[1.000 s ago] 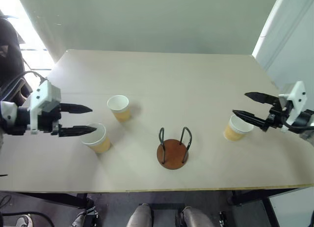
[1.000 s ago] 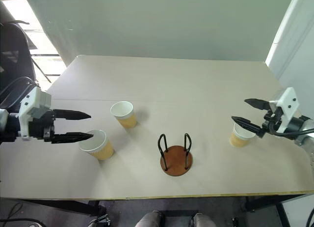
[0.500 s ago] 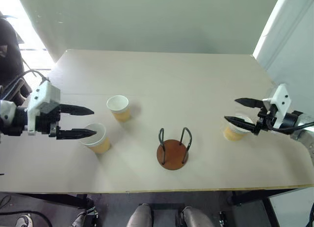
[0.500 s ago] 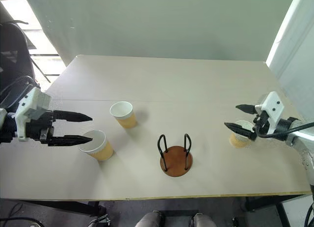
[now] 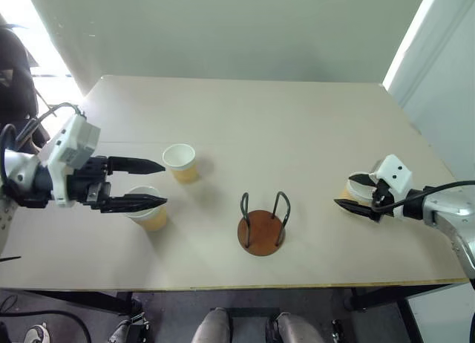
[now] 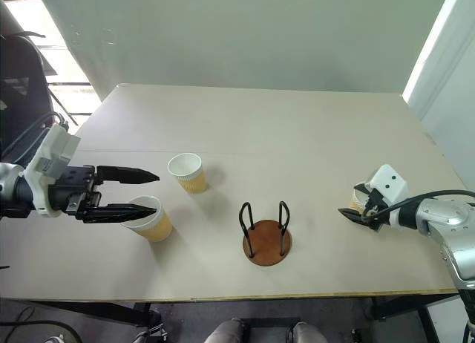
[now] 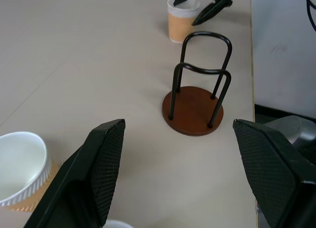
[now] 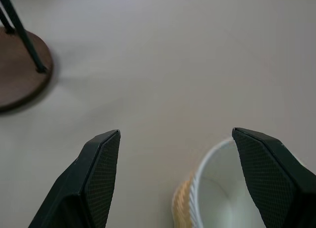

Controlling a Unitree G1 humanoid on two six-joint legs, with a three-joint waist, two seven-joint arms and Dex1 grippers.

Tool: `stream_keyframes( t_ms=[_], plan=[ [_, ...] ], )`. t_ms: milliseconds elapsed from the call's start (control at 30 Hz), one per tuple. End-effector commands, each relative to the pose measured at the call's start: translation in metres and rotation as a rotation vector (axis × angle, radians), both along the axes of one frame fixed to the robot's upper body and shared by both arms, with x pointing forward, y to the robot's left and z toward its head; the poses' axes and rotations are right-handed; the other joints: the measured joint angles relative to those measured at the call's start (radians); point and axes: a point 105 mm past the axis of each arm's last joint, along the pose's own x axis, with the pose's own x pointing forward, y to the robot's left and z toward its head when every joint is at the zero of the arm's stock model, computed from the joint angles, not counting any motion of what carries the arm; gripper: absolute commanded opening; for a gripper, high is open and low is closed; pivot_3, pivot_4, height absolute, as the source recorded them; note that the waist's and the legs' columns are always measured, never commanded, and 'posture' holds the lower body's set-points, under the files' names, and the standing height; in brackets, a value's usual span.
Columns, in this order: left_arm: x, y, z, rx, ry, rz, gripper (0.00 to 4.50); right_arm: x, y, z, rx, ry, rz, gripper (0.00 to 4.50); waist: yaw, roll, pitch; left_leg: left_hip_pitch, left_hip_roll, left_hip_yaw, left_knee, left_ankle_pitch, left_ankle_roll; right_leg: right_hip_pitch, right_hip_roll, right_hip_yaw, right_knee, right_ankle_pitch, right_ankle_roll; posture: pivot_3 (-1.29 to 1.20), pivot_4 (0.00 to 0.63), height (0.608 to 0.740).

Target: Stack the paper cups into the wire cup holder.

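The wire cup holder (image 5: 262, 226) stands on the table (image 5: 282, 128) near its front edge, about midway between my arms. Two paper cups sit to its left: one (image 5: 180, 162) farther back, one (image 5: 147, 208) nearer the front, below my left gripper (image 5: 156, 184). The third cup (image 5: 358, 188) stands well to the holder's right, at my right gripper (image 5: 350, 192).

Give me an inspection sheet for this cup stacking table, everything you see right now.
Surface: pale table, bare apart from the job's things.
Job's things: three paper cups upright, two on the left, one on the right; wire cup holder empty.
Clutter: nothing seen.
Grippers: left gripper open above the near left cup; right gripper open at the right cup.
Cables: black cables on the left arm.
Surroundings: plain wall.
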Motion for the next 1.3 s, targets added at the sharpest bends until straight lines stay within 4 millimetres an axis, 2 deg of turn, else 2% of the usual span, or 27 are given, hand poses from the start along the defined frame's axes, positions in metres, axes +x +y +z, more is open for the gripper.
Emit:
stream_keyframes(
  t_ms=[33,133,333,467,700,933,1300],
  plan=[
    [-0.001,-0.009,0.017,-0.030,-0.067,-0.016,3.76,0.000,0.000,0.011,0.005,-0.050,0.002,3.74,0.000,0.000,0.000,0.000,0.000,0.000,0.000,0.000,0.000,0.000,0.000,0.000,0.000,0.000,0.000,0.00,0.150,0.740],
    [-0.004,-0.019,0.026,-0.096,-0.072,-0.057,3.76,0.000,-0.003,0.015,0.007,-0.065,-0.007,3.74,0.000,0.000,0.000,0.000,0.000,0.000,0.000,0.001,0.000,0.000,0.000,0.000,0.000,0.000,0.000,0.00,0.150,0.740],
    [-0.007,-0.032,0.003,-0.018,-0.028,-0.107,3.76,0.001,-0.002,0.008,-0.056,-0.050,-0.009,3.74,0.000,0.000,0.000,0.000,0.000,0.001,0.000,0.001,0.000,0.000,0.000,0.000,0.000,0.001,0.001,0.00,0.150,0.740],
    [-0.002,-0.037,0.000,-0.004,-0.084,-0.101,3.76,0.006,-0.004,0.006,-0.117,-0.058,-0.017,3.74,-0.001,0.000,0.000,0.001,0.000,0.001,0.000,0.002,0.001,0.001,0.000,0.000,0.000,0.001,0.001,0.00,0.150,0.740],
    [0.006,-0.040,0.007,-0.108,-0.245,-0.040,3.76,0.010,0.000,0.007,-0.146,-0.054,0.010,3.74,0.000,0.000,0.000,0.001,0.000,0.001,0.001,0.003,0.003,0.001,0.000,0.000,0.000,0.001,0.001,0.00,0.150,0.740],
    [-0.006,-0.044,-0.003,-0.233,-0.235,-0.026,3.76,0.013,-0.003,0.006,-0.175,-0.041,0.026,3.74,-0.001,0.000,0.000,0.001,0.000,0.002,0.001,0.003,0.003,0.002,0.000,0.000,0.000,0.002,0.002,0.00,0.150,0.740],
    [-0.010,-0.040,-0.015,-0.199,-0.189,-0.007,3.76,0.012,0.001,0.000,-0.262,-0.030,0.073,3.74,0.001,0.000,0.000,0.005,0.000,0.001,0.001,0.004,0.004,0.005,0.000,0.000,0.000,0.002,0.001,0.00,0.150,0.740]
  ],
)
